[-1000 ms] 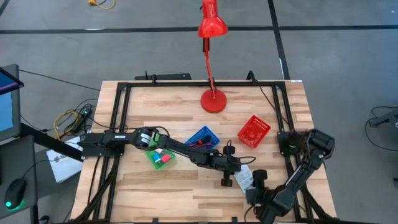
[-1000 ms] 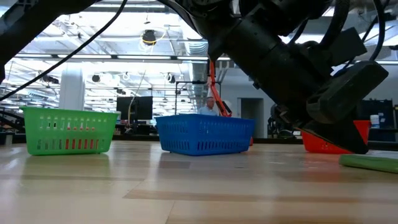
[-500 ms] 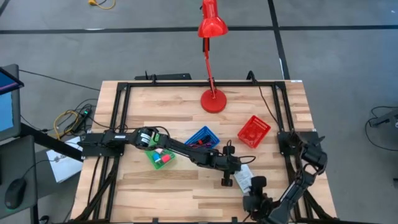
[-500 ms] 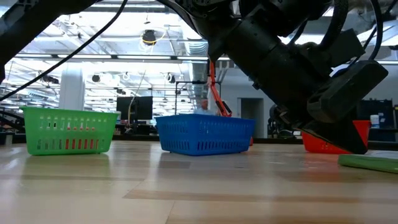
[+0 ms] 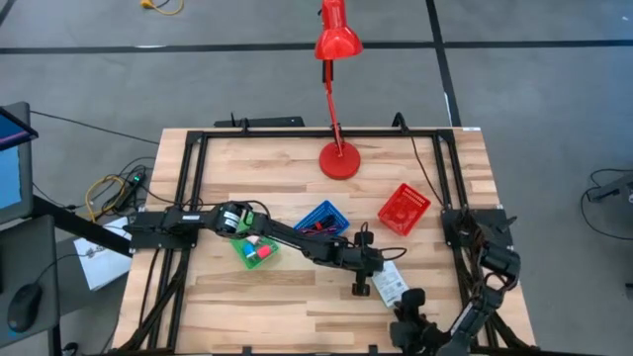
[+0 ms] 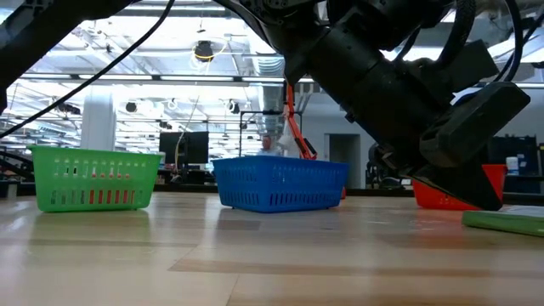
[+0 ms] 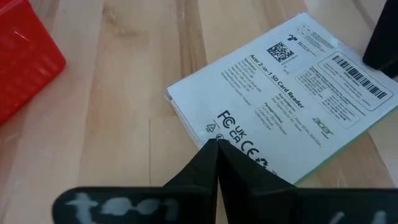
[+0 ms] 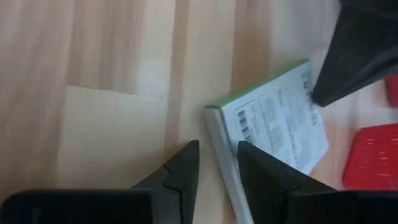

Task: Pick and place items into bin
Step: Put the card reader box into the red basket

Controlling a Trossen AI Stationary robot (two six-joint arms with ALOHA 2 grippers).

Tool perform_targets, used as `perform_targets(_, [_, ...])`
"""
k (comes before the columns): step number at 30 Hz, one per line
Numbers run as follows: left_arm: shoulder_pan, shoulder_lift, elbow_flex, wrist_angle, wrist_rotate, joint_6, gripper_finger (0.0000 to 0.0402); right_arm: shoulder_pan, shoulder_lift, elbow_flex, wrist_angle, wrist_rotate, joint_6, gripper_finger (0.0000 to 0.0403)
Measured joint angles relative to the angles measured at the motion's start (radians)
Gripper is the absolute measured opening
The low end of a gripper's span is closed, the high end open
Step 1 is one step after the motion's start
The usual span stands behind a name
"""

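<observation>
Packet [image 5: 390, 285], the white printed one, lay flat on the bench [image 5: 267, 163] near its front edge, label up, with a green strip along one side. Left gripper [image 5: 360, 288] was stretched across the bench and sat right at the packet's far end, its jaws pressed tight together with nothing between them, tips touching the packet's edge in the left wrist view [image 7: 216, 163]. Right gripper [image 5: 407, 314] hung low at the front edge, just beside the packet, jaws a little apart and empty, pointing at the packet's corner [image 8: 273, 127]. Behind them stood three baskets: green [image 5: 254, 251] with small pieces inside, blue [image 5: 320, 220] in the middle, red [image 5: 404, 209] toward the right arm's side.
</observation>
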State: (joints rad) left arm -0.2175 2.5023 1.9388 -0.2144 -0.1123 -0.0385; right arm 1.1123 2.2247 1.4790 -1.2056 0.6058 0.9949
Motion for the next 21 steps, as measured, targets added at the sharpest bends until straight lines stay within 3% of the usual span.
perform_targets(7, [0.000, 0.000, 0.000, 0.001, 0.044, -0.047, 0.0000, -0.020, 0.048, 0.031, -0.090, 0.004, 0.051, 0.0106])
perform_targets(21, [0.008, -0.001, 0.000, -0.030, 0.031, -0.122, 0.0000, -0.030, 0.054, 0.049, -0.184, 0.094, 0.120, 0.0106])
